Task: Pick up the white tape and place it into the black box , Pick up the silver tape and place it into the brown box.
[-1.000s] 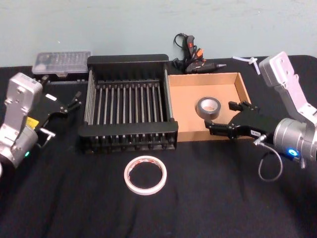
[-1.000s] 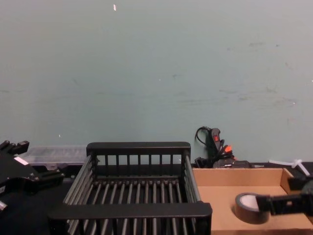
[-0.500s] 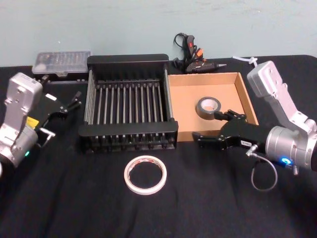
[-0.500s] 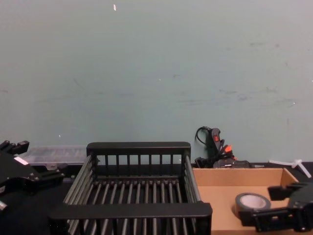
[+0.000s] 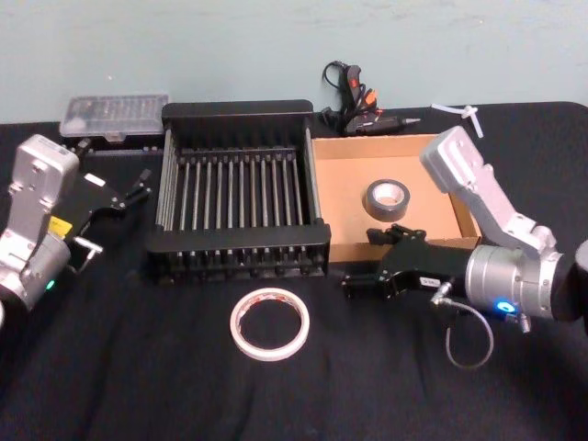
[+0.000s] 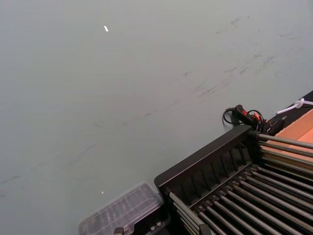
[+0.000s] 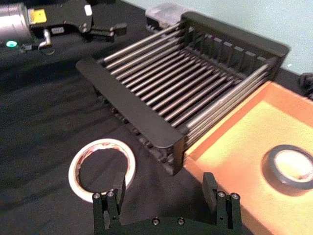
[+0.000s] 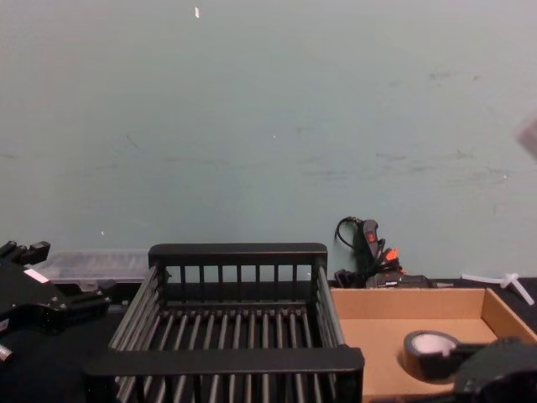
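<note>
head view: silver tape (image 5: 385,197) lies inside the brown box (image 5: 452,179); white tape (image 5: 269,323) sits flat on the cloth before the black box (image 5: 237,241). right gripper (image 5: 368,264), jaws open and empty, should straddle the roll's rim squarely. left gripper (image 5: 140,186) idles, jaws spread.

The black box (image 5: 239,188) sits left of and touching the brown box (image 5: 342,216), which contains the silver tape (image 5: 387,199). The white tape (image 5: 269,323) lies on the worktop (image 5: 138,367) before the black box.
</note>
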Available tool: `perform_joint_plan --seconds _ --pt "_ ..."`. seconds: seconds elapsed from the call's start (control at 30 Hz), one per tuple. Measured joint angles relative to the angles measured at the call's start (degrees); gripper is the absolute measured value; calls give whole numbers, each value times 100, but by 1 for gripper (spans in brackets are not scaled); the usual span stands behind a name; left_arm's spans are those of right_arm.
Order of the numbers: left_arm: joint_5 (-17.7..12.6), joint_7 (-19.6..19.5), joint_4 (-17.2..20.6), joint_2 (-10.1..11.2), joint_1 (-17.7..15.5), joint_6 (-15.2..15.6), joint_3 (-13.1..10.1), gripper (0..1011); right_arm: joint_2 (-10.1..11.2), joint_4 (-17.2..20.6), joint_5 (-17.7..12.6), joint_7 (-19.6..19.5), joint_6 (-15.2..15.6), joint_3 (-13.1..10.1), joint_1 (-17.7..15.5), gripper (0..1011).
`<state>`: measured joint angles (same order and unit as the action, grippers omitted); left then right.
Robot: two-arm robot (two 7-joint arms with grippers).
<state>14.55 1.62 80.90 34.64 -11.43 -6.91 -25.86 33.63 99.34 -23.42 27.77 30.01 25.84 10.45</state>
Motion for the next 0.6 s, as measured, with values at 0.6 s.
perform_joint_plan --seconds 0.6 --pt "0 0 0 0 0 0 0 1001 -177 -433 193 134 261 812 665 1002"
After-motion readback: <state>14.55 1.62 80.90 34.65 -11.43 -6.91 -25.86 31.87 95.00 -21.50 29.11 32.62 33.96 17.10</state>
